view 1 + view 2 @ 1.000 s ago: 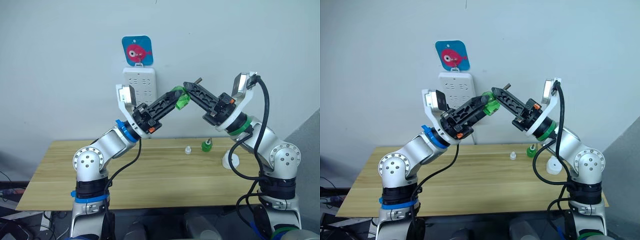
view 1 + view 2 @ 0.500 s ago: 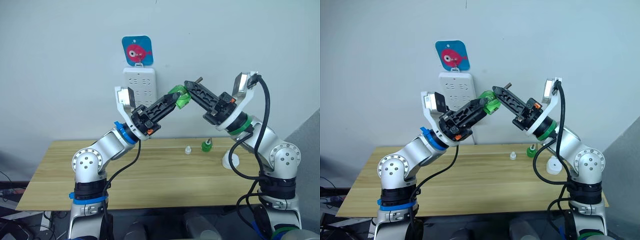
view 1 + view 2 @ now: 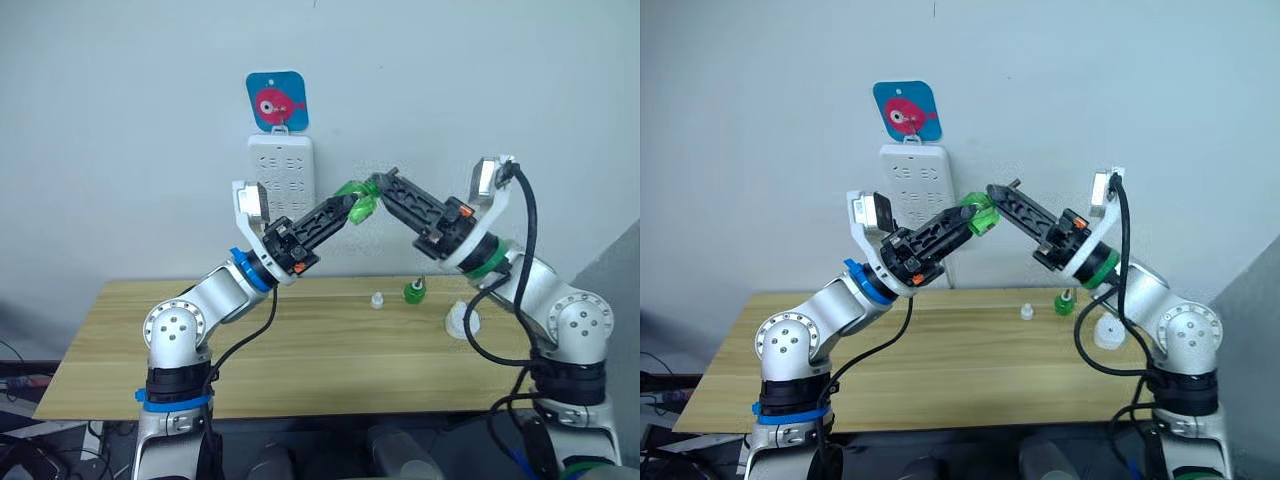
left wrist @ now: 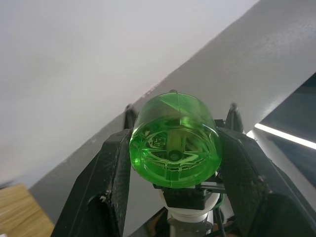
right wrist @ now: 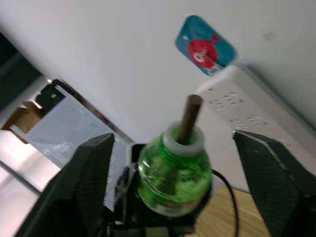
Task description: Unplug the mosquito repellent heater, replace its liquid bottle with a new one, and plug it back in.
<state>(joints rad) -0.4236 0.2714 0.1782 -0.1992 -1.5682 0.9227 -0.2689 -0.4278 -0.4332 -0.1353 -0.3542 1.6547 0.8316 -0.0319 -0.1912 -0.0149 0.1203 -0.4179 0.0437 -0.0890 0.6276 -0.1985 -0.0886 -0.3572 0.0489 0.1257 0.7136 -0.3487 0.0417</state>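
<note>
**A:** Where do we stand?

**B:** The small translucent green plastic bottle [image 4: 174, 148] is in the air, up in front of the white multi-socket wall strip [image 3: 281, 165]. The left gripper [image 3: 348, 205] is clamped across its round body, base towards the wrist. Its brown wick rod [image 5: 190, 116] is bare and points at the right gripper [image 3: 380, 185].

**A:** Right gripper state?

**B:** Its fingers [image 5: 276, 173] are spread wide to either side of the neck and touch nothing.

**A:** And the heater?

**B:** The small white rounded plastic heater [image 3: 460, 320] lies near the right edge of the wooden desk [image 3: 300, 360], partly behind our cable. A tiny white cap [image 3: 376, 299] and a second green bottle [image 3: 412, 291] sit just beside each other towards the back edge. We take the bottle in the gripper for the new one.

**A:** Handling?

**B:** We judge it light, with smooth, curved walls, so it could twist or slip in flat pads. The wick looks thin and likely snaps. We'd keep hold on the body or the threaded neck, never the rod.
</note>
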